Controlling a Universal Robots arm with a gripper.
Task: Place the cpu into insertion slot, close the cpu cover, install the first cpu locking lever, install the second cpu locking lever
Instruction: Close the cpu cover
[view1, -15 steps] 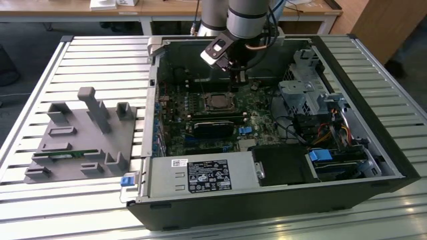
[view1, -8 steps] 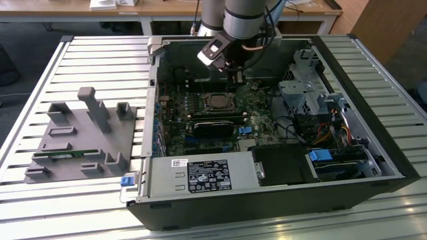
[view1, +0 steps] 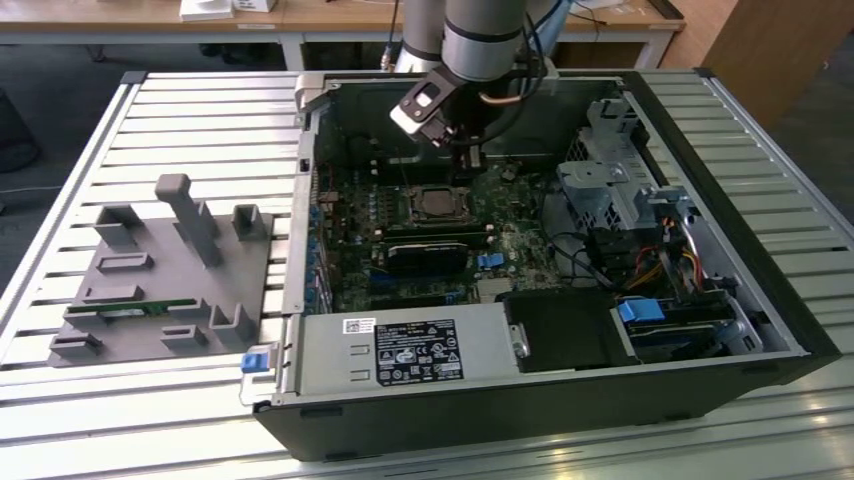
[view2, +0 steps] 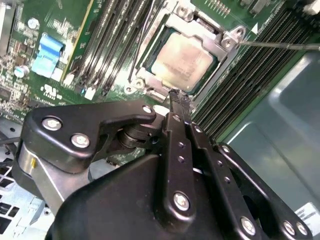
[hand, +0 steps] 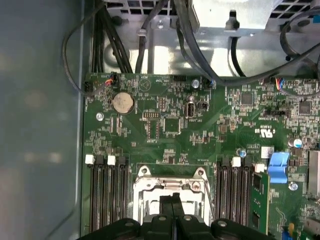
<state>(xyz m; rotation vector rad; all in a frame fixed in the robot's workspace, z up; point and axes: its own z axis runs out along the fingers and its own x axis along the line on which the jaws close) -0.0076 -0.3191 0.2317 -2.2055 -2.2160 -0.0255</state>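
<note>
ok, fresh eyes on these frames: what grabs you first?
The open computer case on the slatted table, with the arm reaching down into it. In the second wrist view the claw, fingers shut together, sits just beside the pale cpu, which is framed by the silvery cpu cover. A grey fixture stands at the exterior view's left.

Access to the insertion slot (view1: 434, 203) is from above, through the open side of the computer case (view1: 534, 410). In the second wrist view, low memory slots (view2: 120, 35) flank it on both sides, and a thin locking lever (view2: 280, 45) projects over one bank. The pincer (view2: 177, 96), fingers pressed together, sits at the slot's edge. In the exterior view, a black block (view1: 427, 255) lies just beside the slot. The drive cage (view1: 607, 185) and cables (view1: 587, 255) crowd the exterior view's right.
</note>
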